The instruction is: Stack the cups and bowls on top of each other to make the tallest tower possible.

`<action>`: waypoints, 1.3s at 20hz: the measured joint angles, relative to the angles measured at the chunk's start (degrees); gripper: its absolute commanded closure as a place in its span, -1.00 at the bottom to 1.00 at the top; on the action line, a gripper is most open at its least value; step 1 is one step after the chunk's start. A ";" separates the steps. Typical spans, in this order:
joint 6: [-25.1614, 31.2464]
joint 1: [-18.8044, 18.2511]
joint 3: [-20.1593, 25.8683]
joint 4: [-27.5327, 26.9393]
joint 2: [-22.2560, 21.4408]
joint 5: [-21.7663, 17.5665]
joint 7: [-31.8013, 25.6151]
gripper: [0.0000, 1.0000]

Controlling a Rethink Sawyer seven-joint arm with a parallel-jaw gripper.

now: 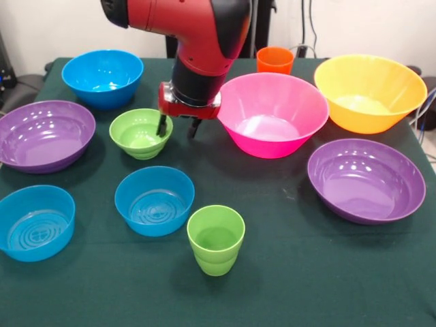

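left: purple bowl (44, 135), three blue bowls (103, 77) (35, 222) (154, 200) | centre-left: my hand (178, 128) hangs with fingers apart, one finger over the small green bowl (141, 133) rim, gripping nothing | centre: green cup (216, 239) upright near front, pink bowl (272, 113), orange cup (275, 60) behind it | right: yellow-orange bowl (370, 90), second purple bowl (366, 179) | all unstacked on the tabletop (293, 272)

My arm (197, 34) is a fat, rounded shell of glossy red, with black at the shoulder end and a black band below. A flat red plate caps my wrist, and my gripper (178, 127) carries two thin black fingers (161, 125).
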 measured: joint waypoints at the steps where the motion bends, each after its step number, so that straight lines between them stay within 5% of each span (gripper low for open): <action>1: -0.01 0.24 -0.08 -0.05 0.00 0.00 0.00 -1.00; 2: 0.00 0.38 -0.16 -0.07 -0.01 0.00 0.00 1.00; 26: 0.69 1.12 -1.25 -0.71 -2.02 -0.25 0.00 1.00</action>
